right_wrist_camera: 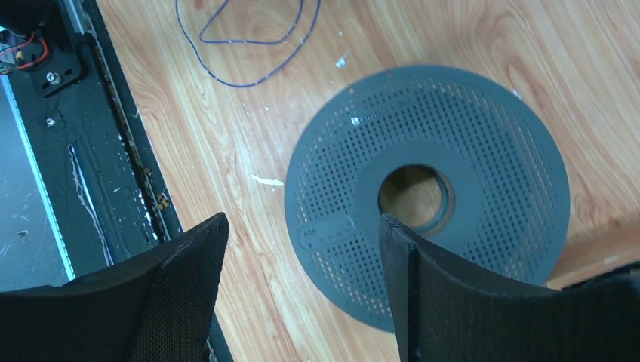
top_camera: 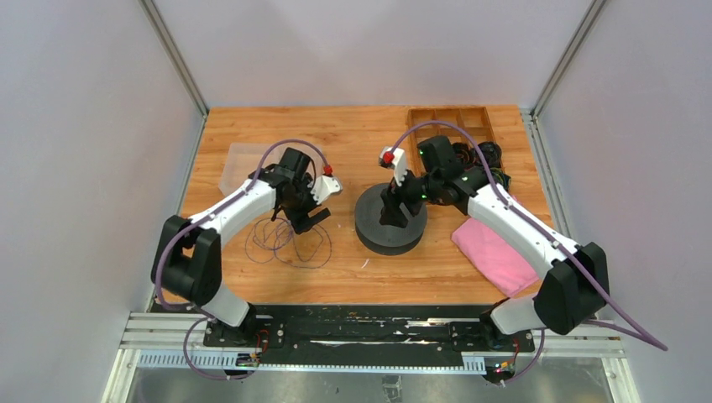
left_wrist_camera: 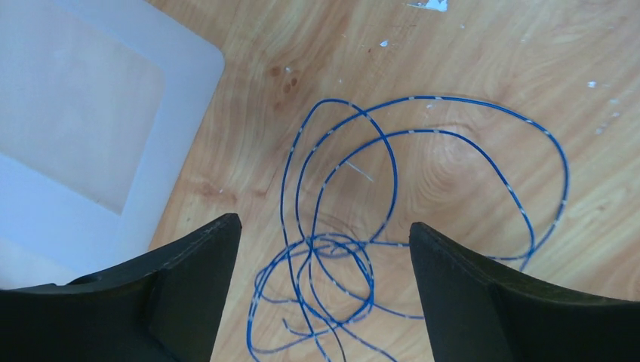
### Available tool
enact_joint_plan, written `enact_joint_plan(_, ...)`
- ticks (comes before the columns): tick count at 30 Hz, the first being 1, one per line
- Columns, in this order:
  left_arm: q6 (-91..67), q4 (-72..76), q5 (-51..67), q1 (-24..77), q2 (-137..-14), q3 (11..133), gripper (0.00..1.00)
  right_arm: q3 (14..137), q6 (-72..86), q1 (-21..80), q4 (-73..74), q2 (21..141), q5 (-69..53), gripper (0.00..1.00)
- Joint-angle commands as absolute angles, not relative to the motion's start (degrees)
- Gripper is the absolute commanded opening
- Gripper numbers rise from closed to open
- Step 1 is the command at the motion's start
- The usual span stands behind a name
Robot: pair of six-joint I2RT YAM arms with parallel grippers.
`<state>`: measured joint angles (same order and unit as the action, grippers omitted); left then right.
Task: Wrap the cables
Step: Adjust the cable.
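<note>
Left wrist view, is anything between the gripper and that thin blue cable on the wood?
Nothing visible does. The left gripper stands open directly above the thin blue cable, looped loose on the wooden table. The translucent plastic tray lies off to the side, apart.

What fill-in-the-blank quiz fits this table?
The blue cable lies in loops on the ___ table.
The left gripper hovers over it, jaws ___.
The grey spool below the right gripper has a round ___ in its middle.
The cloth beside the spool is ___.
Missing: wooden, open, hole, pink.
</note>
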<state>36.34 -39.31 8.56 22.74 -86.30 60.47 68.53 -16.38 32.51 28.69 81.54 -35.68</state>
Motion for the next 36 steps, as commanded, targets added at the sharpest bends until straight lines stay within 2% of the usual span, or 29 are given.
enact_joint_plan(1,38.5,-35.7,7.7,23.1,-91.6,61.2,0.81,65.6,-16.6,30.0,30.5,78.6,-35.8,0.73)
enact_joint_plan(5,37.9,-35.7,10.0,23.1,-94.6,60.8,0.60,65.3,-16.7,28.9,30.4,78.0,-35.9,0.73)
enact_joint_plan(9,35.2,-35.9,10.9,23.1,-95.3,62.3,0.23,65.8,-16.6,28.7,30.5,79.0,-35.8,0.73)
enact_joint_plan(13,31.9,-38.7,12.7,23.1,-91.6,65.9,0.09,66.8,-16.7,28.7,30.6,80.0,-35.3,0.72)
enact_joint_plan(18,26.8,-40.3,18.7,21.6,-80.6,71.2,0.00,70.1,-16.8,28.7,31.3,80.6,-33.7,0.72)
enact_joint_plan(28,10.1,-39.2,35.7,13.9,-69.7,86.0,0.00,80.3,-16.1,28.8,31.3,84.0,-39.3,0.73)
enact_joint_plan(36,-2.8,-30.5,33.7,13.8,-65.2,89.5,0.00,86.8,-10.0,30.7,28.4,89.8,-47.3,0.77)
